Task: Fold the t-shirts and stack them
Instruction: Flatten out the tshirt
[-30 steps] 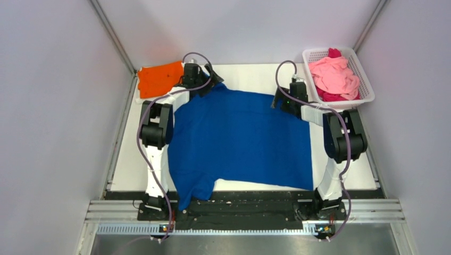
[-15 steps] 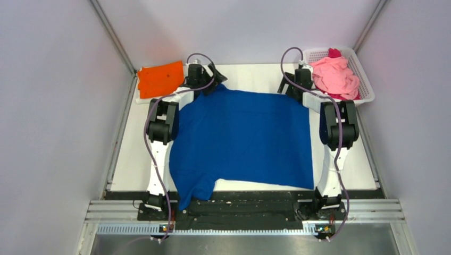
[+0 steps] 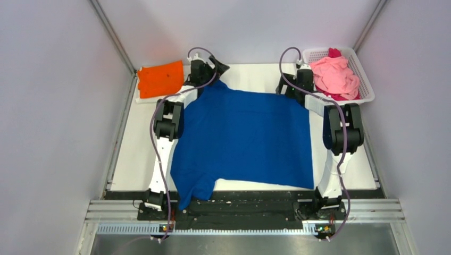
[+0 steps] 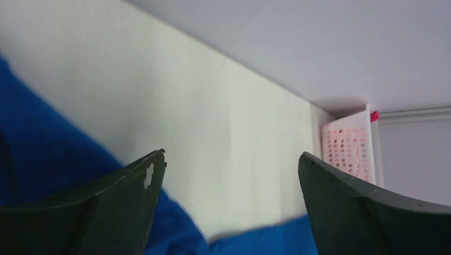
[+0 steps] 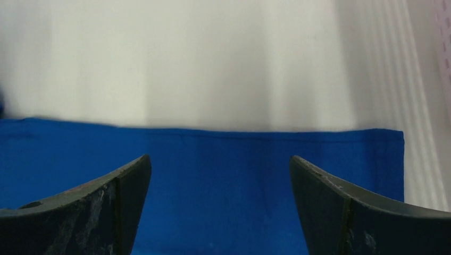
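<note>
A royal-blue t-shirt (image 3: 242, 141) lies spread flat across the middle of the table, one sleeve hanging over the near edge. A folded orange t-shirt (image 3: 159, 78) rests at the far left corner. Pink and magenta t-shirts (image 3: 334, 74) are piled in the basket. My left gripper (image 3: 220, 67) is open just past the blue shirt's far left corner, with bare table between its fingers (image 4: 231, 153) and blue cloth (image 4: 42, 149) below. My right gripper (image 3: 283, 87) is open over the far right hem; the blue shirt (image 5: 64, 149) lies under its spread fingers (image 5: 219, 156).
A white mesh basket (image 3: 368, 91) stands at the far right corner and also shows in the left wrist view as a white mesh basket (image 4: 348, 151). Grey walls close in the table at the back and both sides. A metal rail (image 3: 244, 210) runs along the near edge.
Both arms have stretched farther from the bases toward the shirt's far edge. The blue shirt's far edge has shifted slightly. Both grippers stayed open.
</note>
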